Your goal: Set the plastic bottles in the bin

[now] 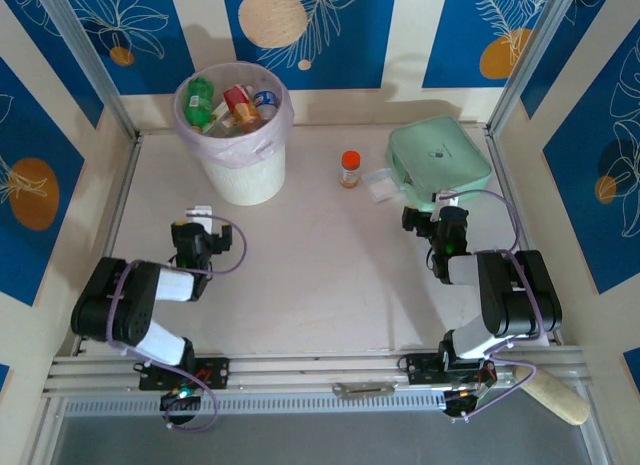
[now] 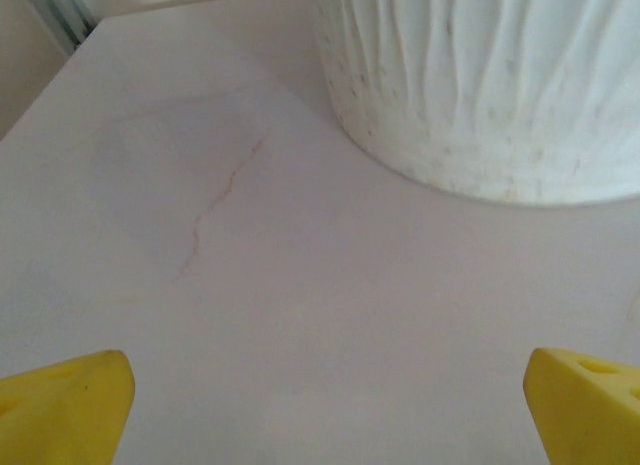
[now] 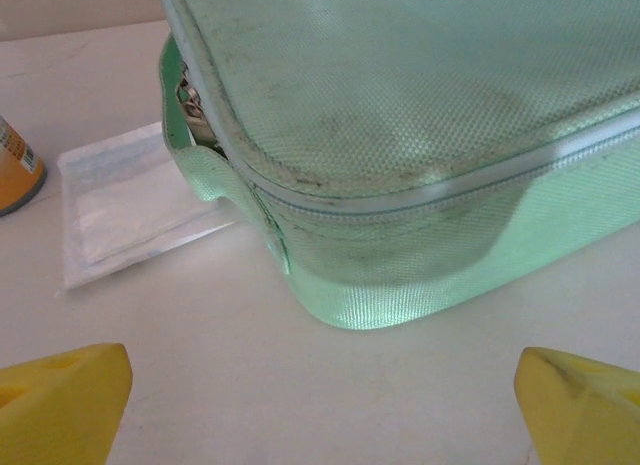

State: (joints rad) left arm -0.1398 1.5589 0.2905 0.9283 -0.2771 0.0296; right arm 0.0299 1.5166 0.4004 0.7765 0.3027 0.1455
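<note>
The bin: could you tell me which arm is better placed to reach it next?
Left, probably: the left gripper, open, sits just in front of the bin, its white wall close in the wrist view, while the right gripper faces the mint-green case.

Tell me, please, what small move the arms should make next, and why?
Probably none: I would hold both arms parked. The plastic bottles I can see all lie inside the bin, and the left gripper and right gripper are open and empty. Out on the table lie the orange bottle, the mint-green case and a clear packet, none of them a target.
</note>
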